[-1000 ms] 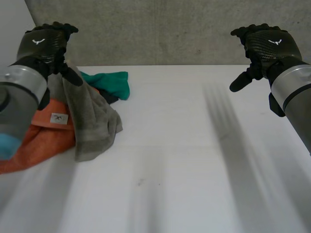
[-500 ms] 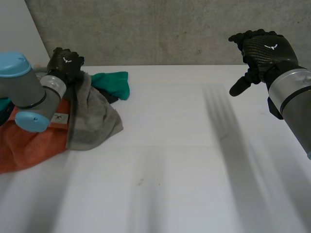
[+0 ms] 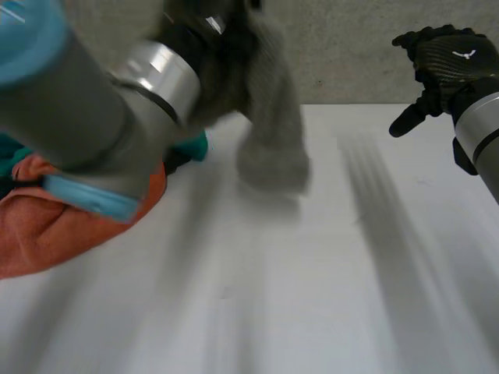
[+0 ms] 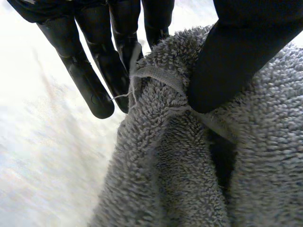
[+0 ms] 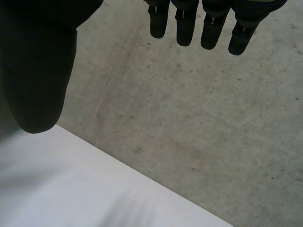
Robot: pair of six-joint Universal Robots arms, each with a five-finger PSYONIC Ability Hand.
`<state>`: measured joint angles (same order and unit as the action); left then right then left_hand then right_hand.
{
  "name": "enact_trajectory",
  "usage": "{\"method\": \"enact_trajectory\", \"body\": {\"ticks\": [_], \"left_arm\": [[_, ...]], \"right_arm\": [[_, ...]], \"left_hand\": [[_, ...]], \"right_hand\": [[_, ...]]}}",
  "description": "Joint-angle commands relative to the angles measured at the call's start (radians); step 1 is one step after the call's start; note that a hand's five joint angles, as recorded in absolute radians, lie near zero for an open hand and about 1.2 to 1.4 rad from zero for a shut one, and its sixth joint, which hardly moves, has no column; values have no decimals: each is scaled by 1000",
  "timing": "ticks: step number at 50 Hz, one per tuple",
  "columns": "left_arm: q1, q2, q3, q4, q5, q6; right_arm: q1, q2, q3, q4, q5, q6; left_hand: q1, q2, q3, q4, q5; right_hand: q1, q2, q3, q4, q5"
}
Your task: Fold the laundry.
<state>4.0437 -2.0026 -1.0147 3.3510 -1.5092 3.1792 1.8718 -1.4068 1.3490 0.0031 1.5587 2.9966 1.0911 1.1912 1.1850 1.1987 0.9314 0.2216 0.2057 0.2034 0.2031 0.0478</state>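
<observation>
One grey towel (image 3: 274, 152) hangs over the bench (image 3: 312, 312), toward the far middle, pinched at its hemmed edge between the thumb and fingers of the left robot hand (image 4: 236, 61). It is thick terry and looks soft, limp and light, so it will likely sag wherever unsupported; the stitched hem or a corner is the firm place to hold. The right robot hand (image 3: 444, 62) hovers at far right, fingers relaxed, holding nothing. Half a second ago the towel lay draped on the orange cloth (image 3: 47, 226) at far left; now it is lifted and swung rightward off that pile.
</observation>
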Motion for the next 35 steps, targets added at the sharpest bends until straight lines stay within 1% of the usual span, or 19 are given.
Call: {"method": "enact_trajectory", "body": {"ticks": [1,4,5,6,7,9,13,14,17,18,19,22,25,26,29,30,33,34,35], "left_arm": [[-72,-191,-8,-64,-29,8],[-119,-238,-8,-119,-28,5],[-132,-243,-8,-125,-26,5],[-143,-246,-8,-130,-23,8],[-155,-245,-8,-139,-19,11],[-157,-239,-11,-143,-20,13],[-149,-177,-27,-151,-28,13],[-140,-159,-34,-150,-29,13],[-66,-82,-80,-143,-26,18],[-42,-67,-91,-143,-23,21],[-1,-47,-108,-145,-20,37],[41,-41,-130,-150,-17,82],[73,-56,-165,-160,1,174],[93,-68,-183,-168,21,229],[142,-102,-202,-179,70,312],[176,-135,-209,-182,105,362],[211,-186,-206,-191,161,425],[225,-218,-197,-200,188,461],[235,-232,-193,-203,198,478]], "right_arm": [[-33,-1,-11,9,-3,-2],[-43,-1,-21,24,-5,-13],[-45,-1,-24,31,-9,-22],[-46,2,-25,37,-14,-30],[-49,6,-31,50,-26,-53],[-51,11,-37,69,-38,-80],[-49,28,-50,142,-58,-171],[-45,29,-60,185,-60,-212],[-39,29,-71,259,-62,-267],[-37,29,-74,308,-62,-293],[-36,29,-71,333,-63,-304],[-33,32,-54,403,-66,-308],[-20,37,-12,436,-75,-300],[-4,42,33,436,-89,-282],[15,45,107,400,-107,-234],[21,45,154,359,-123,-196],[29,45,238,289,-144,-153],[30,43,293,240,-153,-143],[33,43,318,213,-157,-137]], "left_hand": [[305,205,211,198,290],[305,205,211,198,290],[201,101,107,93,186],[-53,-153,-147,-161,-68],[-611,-711,-705,-718,-626],[-871,-971,-965,-978,-886],[-875,-975,-969,-982,-890],[-875,-975,-969,-982,-890],[-869,-969,-963,-976,-884],[-869,-969,-963,-976,-884],[-860,-960,-954,-968,-875],[-854,-954,-948,-962,-869],[-854,-954,-948,-962,-869],[-851,-951,-945,-959,-866],[-851,-951,-945,-959,-866],[-851,-951,-945,-959,-866],[-837,-937,-931,-944,-851],[-831,-931,-925,-938,-846],[-831,-931,-925,-938,-845]], "right_hand": [[-47,-31,-29,-29,-48],[-47,-31,-29,-29,-48],[-47,-31,-29,-29,-48],[-47,-31,-29,-29,-48],[-47,-31,-29,-29,-48],[-47,-31,-29,-29,-48],[-47,-31,-29,-29,-48],[-47,-31,-29,-29,-48],[-47,-31,-29,-29,-48],[-47,-31,-29,-29,-48],[-47,-31,-29,-29,-48],[-47,-31,-29,-29,-48],[-47,-31,-29,-29,-48],[-47,-31,-29,-29,-48],[-47,-31,-29,-29,-48],[-47,-31,-29,-29,-48],[-47,-31,-29,-29,-48],[-47,-31,-29,-29,-48],[-47,-31,-29,-29,-48]]}}
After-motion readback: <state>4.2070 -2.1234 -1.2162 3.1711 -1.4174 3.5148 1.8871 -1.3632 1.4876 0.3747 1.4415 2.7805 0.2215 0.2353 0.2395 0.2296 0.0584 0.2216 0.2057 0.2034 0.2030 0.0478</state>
